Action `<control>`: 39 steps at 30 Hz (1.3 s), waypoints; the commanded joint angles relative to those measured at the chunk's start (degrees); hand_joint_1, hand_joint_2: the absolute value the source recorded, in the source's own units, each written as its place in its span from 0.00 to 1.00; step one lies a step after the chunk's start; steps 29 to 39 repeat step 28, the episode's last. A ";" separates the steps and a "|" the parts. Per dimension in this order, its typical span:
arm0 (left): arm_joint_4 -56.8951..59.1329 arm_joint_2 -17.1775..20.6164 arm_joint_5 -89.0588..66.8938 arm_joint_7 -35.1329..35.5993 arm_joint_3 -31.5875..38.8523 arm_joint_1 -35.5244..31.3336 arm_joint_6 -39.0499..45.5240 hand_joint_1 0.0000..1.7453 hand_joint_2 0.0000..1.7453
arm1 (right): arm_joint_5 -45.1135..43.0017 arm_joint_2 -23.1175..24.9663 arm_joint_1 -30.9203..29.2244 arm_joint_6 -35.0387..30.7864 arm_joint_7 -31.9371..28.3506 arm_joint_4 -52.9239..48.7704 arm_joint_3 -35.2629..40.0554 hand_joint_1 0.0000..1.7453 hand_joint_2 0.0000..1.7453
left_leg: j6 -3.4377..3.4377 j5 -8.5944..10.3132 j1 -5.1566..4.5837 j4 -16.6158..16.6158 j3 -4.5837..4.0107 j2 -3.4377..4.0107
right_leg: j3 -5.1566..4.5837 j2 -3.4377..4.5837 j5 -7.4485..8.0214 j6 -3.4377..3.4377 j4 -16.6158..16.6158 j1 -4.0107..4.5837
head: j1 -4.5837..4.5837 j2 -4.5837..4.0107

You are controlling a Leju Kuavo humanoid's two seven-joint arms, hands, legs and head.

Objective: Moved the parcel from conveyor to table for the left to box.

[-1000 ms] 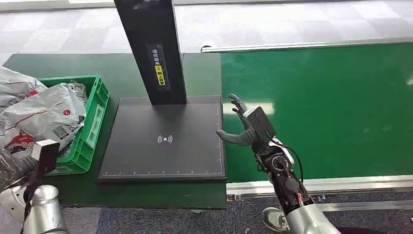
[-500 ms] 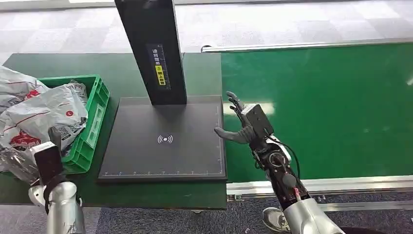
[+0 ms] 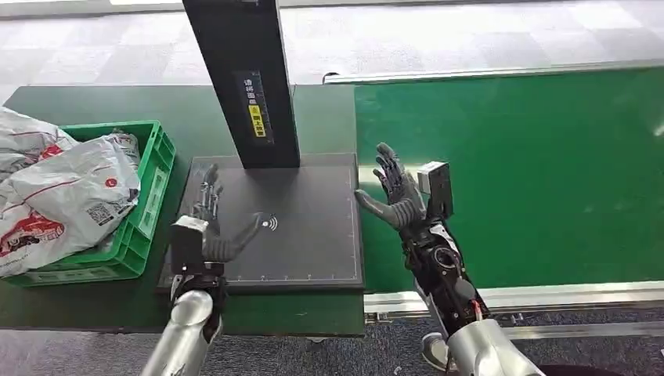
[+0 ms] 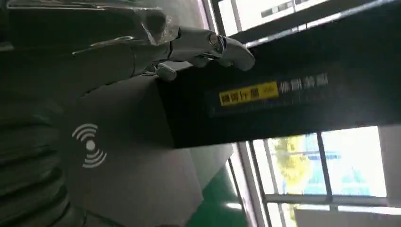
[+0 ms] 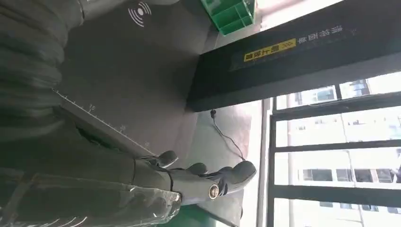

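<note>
My left hand [image 3: 210,227] and right hand [image 3: 399,196] hover empty, fingers spread, the right over the conveyor, the left over the scan pad [image 3: 313,235]. Parcels [image 3: 66,192] fill the green crate [image 3: 153,196] beside it; conveyor [image 3: 532,172] bare. I judge I'm between parcels.

The head view is evenly and brightly lit from above, sharp throughout, with a pale streak of glare on the green conveyor belt [image 3: 509,172] and soft, short shadows. Both wrist views are dim and murky up close, since bright windows [image 5: 331,142] behind blow out to white, leaving the black scanner column [image 4: 283,90] and near surfaces underexposed and slightly soft.
</note>
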 commanded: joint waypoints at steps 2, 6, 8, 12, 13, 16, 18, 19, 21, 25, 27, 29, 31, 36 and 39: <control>7.27 0.71 1.69 0.01 -2.78 -2.08 -2.82 0.00 1.00 | -0.76 -1.54 2.09 -1.34 0.02 -0.20 1.50 0.00 1.00 | 0.05 -0.01 0.00 -0.14 0.22 -0.05 | 0.24 -0.03 -0.02 -0.01 -0.17 0.01 | 0.00 -0.02; 8.59 0.45 4.08 -0.26 -1.33 -3.16 -4.95 0.00 1.00 | 0.96 -2.57 3.58 -2.57 0.64 -4.69 2.02 0.00 1.00 | 0.05 0.01 0.01 -0.06 0.06 -0.12 | 0.11 -0.10 -0.02 0.00 -0.11 0.02 | 0.00 0.00; 8.64 0.20 4.60 -1.12 -1.26 -2.64 -6.01 0.00 1.00 | 2.43 -2.20 3.90 -3.31 0.28 -9.29 1.31 0.00 1.00 | 0.04 0.00 -0.01 -0.02 0.00 -0.04 | 0.01 -0.02 -0.01 0.00 -0.03 0.00 | 0.00 0.00; 5.97 0.00 3.95 -1.38 -1.37 -0.68 -5.86 0.00 1.00 | 3.50 -1.46 3.78 -2.94 2.62 -12.23 1.10 0.00 1.00 | 0.06 -0.02 -0.03 -0.04 0.03 0.07 | 0.02 0.08 -0.01 -0.02 -0.04 -0.01 | 0.00 -0.02; 4.39 0.04 3.95 -1.45 -1.17 0.09 -5.85 0.00 1.00 | 4.04 -1.40 3.52 -2.89 3.76 -11.53 1.50 0.00 1.00 | 0.03 -0.02 -0.02 -0.03 0.01 0.08 | -0.01 0.08 -0.01 -0.01 -0.03 -0.01 | 0.00 -0.02; 1.62 0.47 4.14 -1.39 -0.50 1.39 -5.86 0.00 1.00 | 3.89 -1.10 3.31 -2.43 4.50 -9.87 1.76 0.00 1.00 | 0.03 -0.03 -0.01 -0.03 0.03 0.10 | 0.01 0.10 -0.01 -0.01 -0.04 0.00 | 0.00 0.00; 0.68 0.73 4.28 -1.26 0.20 1.84 -5.99 0.00 1.00 | 3.73 -0.97 2.98 -2.21 4.27 -9.21 1.78 0.00 1.00 | 0.03 -0.04 0.00 -0.03 0.03 0.14 | 0.00 0.14 0.00 -0.01 -0.05 0.02 | 0.00 0.00; 0.45 0.66 4.10 -0.95 0.52 2.01 -6.32 0.00 1.00 | 3.55 -0.83 2.78 -2.03 3.76 -9.06 1.71 0.00 1.00 | 0.05 -0.07 -0.01 -0.06 0.12 0.18 | 0.07 0.19 -0.01 -0.01 -0.08 0.01 | -0.02 0.00; 0.47 0.72 3.84 -0.90 0.42 2.03 -6.56 0.00 1.00 | 3.50 -0.68 2.61 -2.05 3.70 -9.11 1.71 0.00 1.00 | 0.04 -0.05 -0.01 -0.04 0.06 0.16 | 0.03 0.17 0.00 0.00 -0.05 0.00 | -0.02 0.00; 2.30 0.27 2.88 -1.04 -0.45 1.45 -6.94 0.00 1.00 | 3.92 -0.17 2.98 -2.02 3.88 -9.42 1.52 0.00 1.00 | 0.05 -0.04 -0.02 -0.06 0.09 0.17 | 0.06 0.18 0.01 -0.01 -0.06 -0.01 | 0.00 0.00; 2.82 0.02 2.65 -1.15 -0.76 1.44 -6.84 0.00 1.00 | 4.12 -0.41 3.57 -2.01 3.79 -9.42 1.32 0.00 1.00 | 0.03 -0.01 -0.02 -0.04 0.00 0.08 | 0.00 0.08 0.00 0.00 -0.03 -0.01 | 0.00 0.00; 2.91 -0.12 2.65 -1.17 -0.84 1.53 -6.81 0.00 1.00 | 4.22 -0.62 3.82 -2.01 3.75 -9.40 1.22 0.00 1.00 | 0.02 -0.01 0.00 -0.03 -0.02 0.07 | -0.01 0.08 0.01 -0.01 -0.04 0.01 | 0.00 0.00; 2.91 -0.12 2.65 -1.17 -0.84 1.53 -6.81 0.00 1.00 | 4.22 -0.62 3.82 -2.01 3.75 -9.40 1.22 0.00 1.00 | 0.02 -0.01 0.00 -0.03 -0.02 0.07 | -0.01 0.08 0.01 -0.01 -0.04 0.01 | 0.00 0.00; 2.91 -0.12 2.65 -1.17 -0.84 1.53 -6.81 0.00 1.00 | 4.22 -0.62 3.82 -2.01 3.75 -9.40 1.22 0.00 1.00 | 0.02 -0.01 0.00 -0.03 -0.02 0.07 | -0.01 0.08 0.01 -0.01 -0.04 0.01 | 0.00 0.00; 2.91 -0.12 2.65 -1.17 -0.84 1.53 -6.81 0.00 1.00 | 4.22 -0.62 3.82 -2.01 3.75 -9.40 1.22 0.00 1.00 | 0.02 -0.01 0.00 -0.03 -0.02 0.07 | -0.01 0.08 0.01 -0.01 -0.04 0.01 | 0.00 0.00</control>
